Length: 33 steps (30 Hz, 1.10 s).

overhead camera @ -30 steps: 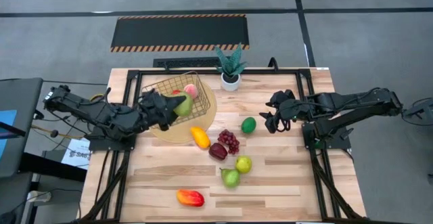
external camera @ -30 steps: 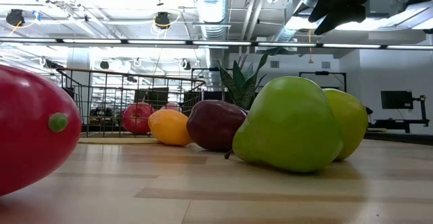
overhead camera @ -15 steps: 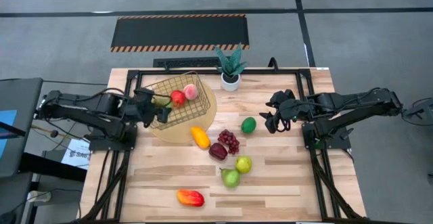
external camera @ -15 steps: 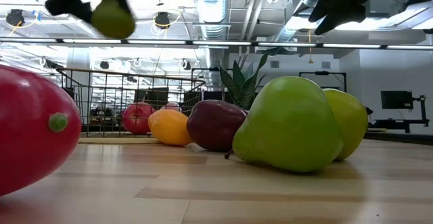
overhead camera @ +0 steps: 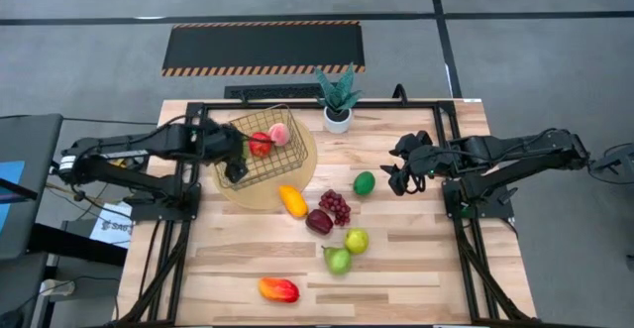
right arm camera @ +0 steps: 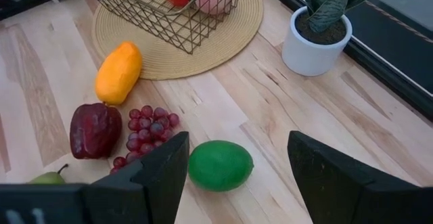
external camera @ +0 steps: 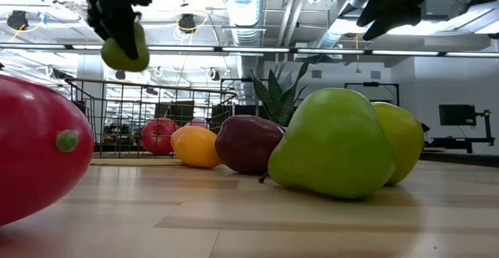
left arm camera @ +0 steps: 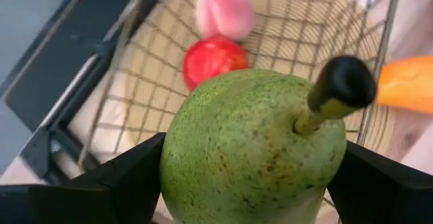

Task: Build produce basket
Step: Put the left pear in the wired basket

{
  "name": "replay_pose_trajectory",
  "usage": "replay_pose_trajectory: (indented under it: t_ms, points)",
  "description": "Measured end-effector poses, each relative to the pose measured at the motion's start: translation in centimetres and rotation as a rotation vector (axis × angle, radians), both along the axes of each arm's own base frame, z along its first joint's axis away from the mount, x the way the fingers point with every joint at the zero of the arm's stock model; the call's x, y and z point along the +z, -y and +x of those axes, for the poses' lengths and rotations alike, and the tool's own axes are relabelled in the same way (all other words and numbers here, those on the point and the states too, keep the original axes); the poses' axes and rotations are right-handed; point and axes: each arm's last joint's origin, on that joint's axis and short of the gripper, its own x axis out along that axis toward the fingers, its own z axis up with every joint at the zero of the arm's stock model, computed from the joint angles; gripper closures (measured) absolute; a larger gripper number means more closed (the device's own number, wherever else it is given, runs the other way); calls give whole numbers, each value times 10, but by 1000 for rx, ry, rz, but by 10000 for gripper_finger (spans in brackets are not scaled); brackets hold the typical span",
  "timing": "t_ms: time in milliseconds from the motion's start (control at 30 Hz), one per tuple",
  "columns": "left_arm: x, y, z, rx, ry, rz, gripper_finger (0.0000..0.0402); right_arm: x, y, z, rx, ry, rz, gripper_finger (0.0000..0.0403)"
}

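A gold wire basket (overhead camera: 265, 148) stands on a round woven mat at the table's far left. A red apple (left arm camera: 215, 58) and a pink peach (left arm camera: 226, 7) lie in it. My left gripper (overhead camera: 235, 164) hangs over the basket's left part, shut on a green pear (left arm camera: 250, 149), which also shows in the low view as the pear (external camera: 125, 51). My right gripper (right arm camera: 237, 143) stands open above the table on the right, just beyond a green lime (right arm camera: 220, 164), touching nothing. My left gripper pinches the pear's wide body (left arm camera: 177, 163) between its two fingers (left arm camera: 128, 183), one on each side. The fingers slant down from above. The pear is lifted clear above the basket, and its stem (left arm camera: 338, 88) points back toward the wrist.
On the table's middle lie a yellow-orange mango (overhead camera: 291, 201), purple grapes (overhead camera: 335, 206), a dark red apple (overhead camera: 319, 221), a yellow-green apple (overhead camera: 357, 240), another green pear (overhead camera: 337, 260) and a red-orange mango (overhead camera: 278, 289). A potted plant (overhead camera: 338, 100) stands at the far edge.
My left gripper, still shut on the pear, has drawn back from the basket's right part toward its left part. It has rolled about its own line, tipped to point down and sunk. The pear has come lower over the basket.
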Motion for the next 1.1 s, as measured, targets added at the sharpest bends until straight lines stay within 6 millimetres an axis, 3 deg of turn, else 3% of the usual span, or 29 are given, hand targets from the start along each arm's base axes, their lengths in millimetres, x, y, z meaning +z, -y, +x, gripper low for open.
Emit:
replay_pose_trajectory:
  t_ms: [267,433,733,1100]
  points:
    - [-11,-34,31,-126,21,-21,71,0,0,0,14,-9,-15,129]
    - [-14,-56,44,-337,101,-62,70,0,0,0,16,-10,-17,129]
    - [-38,-81,55,-808,-158,85,70,0,1,0,-9,3,3,129]
    - [-70,-93,71,-1186,-397,144,70,0,12,0,-70,5,6,129]
